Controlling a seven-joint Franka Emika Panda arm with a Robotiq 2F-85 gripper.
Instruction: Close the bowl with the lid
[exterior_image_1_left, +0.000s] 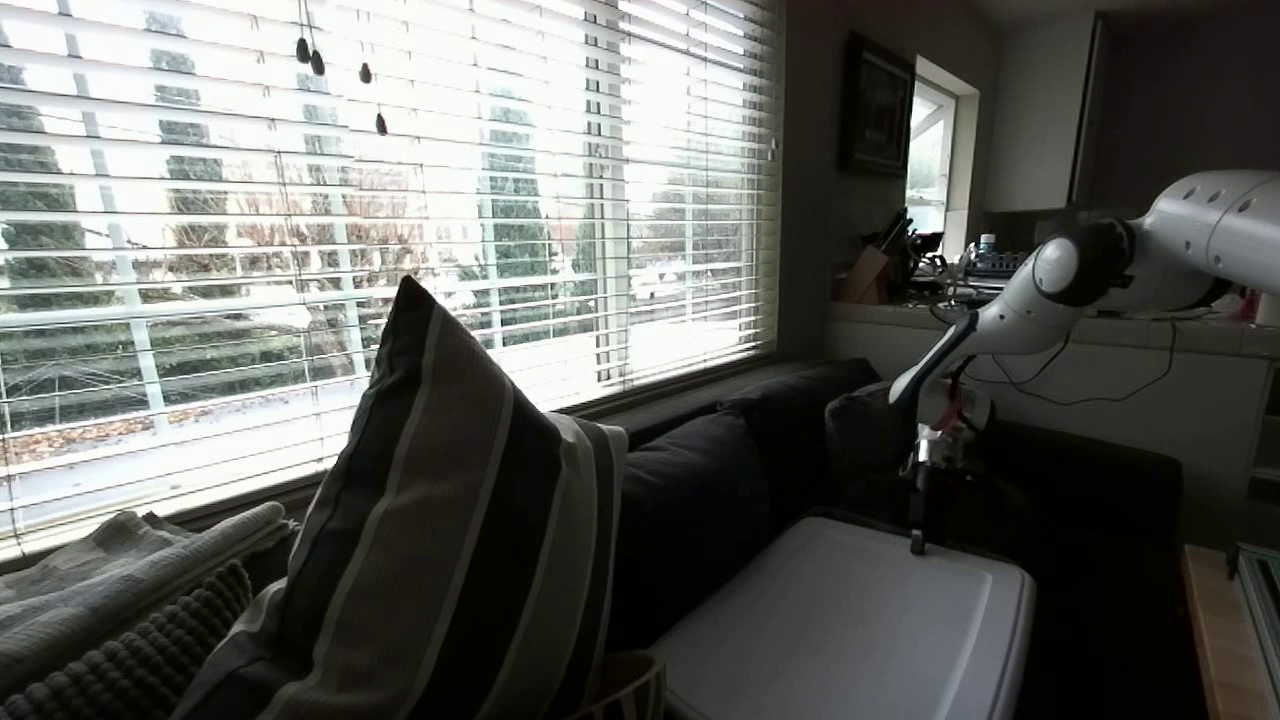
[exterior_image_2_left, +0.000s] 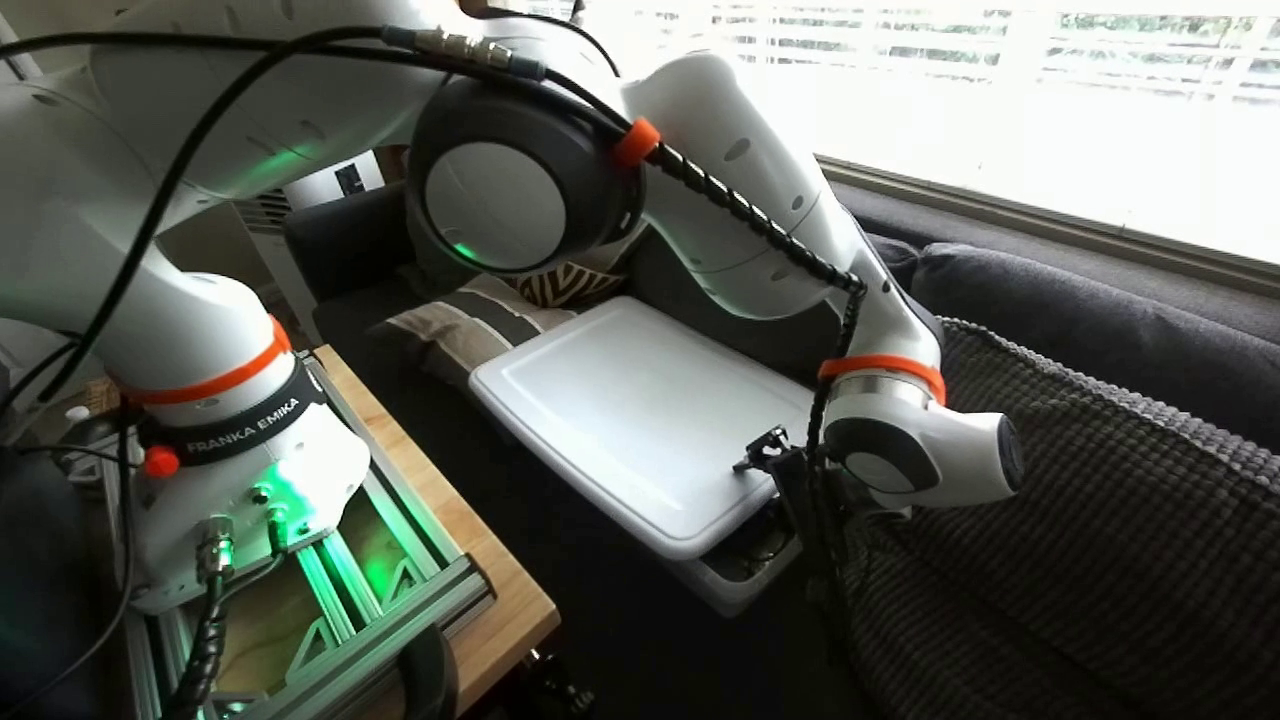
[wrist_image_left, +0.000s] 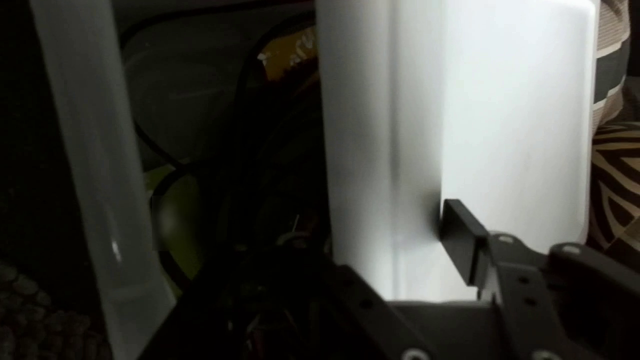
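Lid (exterior_image_2_left: 620, 420), resting short of one end of its bin (exterior_image_2_left: 735, 597), stretches lengthwise from the gripper (exterior_image_1_left: 918, 535) toward a striped pillow (exterior_image_2_left: 480, 325), fingers (wrist_image_left: 462, 242) spread at the lid's edge beside that uncovered end, toward which closing likely means pulling.

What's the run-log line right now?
lid: partly over bin | bin: one end uncovered | gripper: at lid edge, grip unclear | closing: unfinished
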